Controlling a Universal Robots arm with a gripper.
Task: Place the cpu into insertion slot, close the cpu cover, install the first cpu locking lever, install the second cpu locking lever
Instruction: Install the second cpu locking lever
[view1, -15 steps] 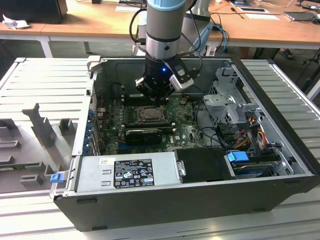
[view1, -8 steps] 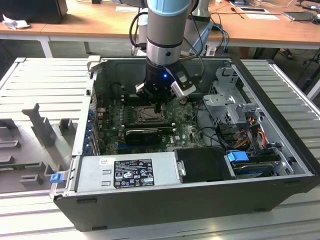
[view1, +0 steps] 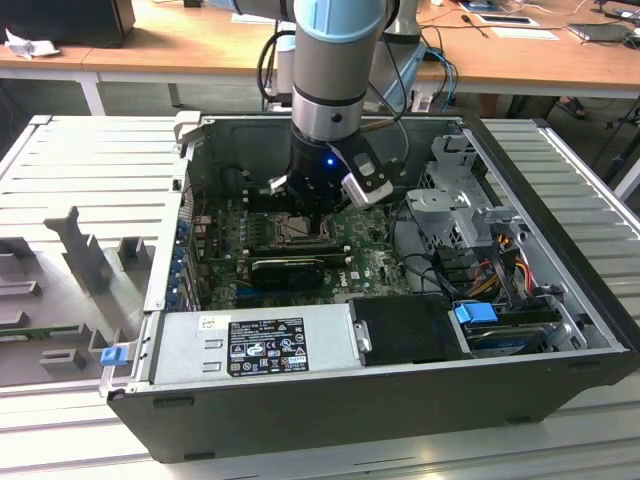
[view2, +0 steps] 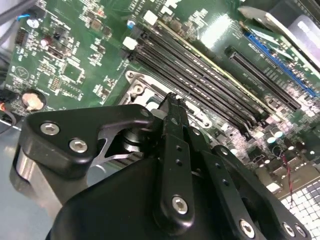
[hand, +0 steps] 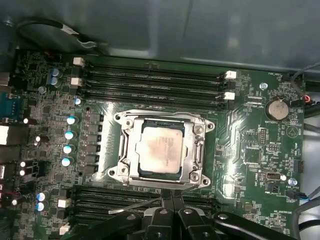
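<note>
Silvery cpu cover over seated cpu

The arm is a thick silver-grey cylinder with a pale blue ring at its joint and a black wrist section carrying a small blue light. The hand is black, with slim fingers joined by linkage bars and silver screws, perhaps hex-headed.

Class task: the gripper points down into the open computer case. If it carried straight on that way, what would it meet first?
Probably the cpu cover, which lies closed over the cpu. The gripper hangs at the cover's edge, so depth is uncertain; it might land on the motherboard beside it.
</note>
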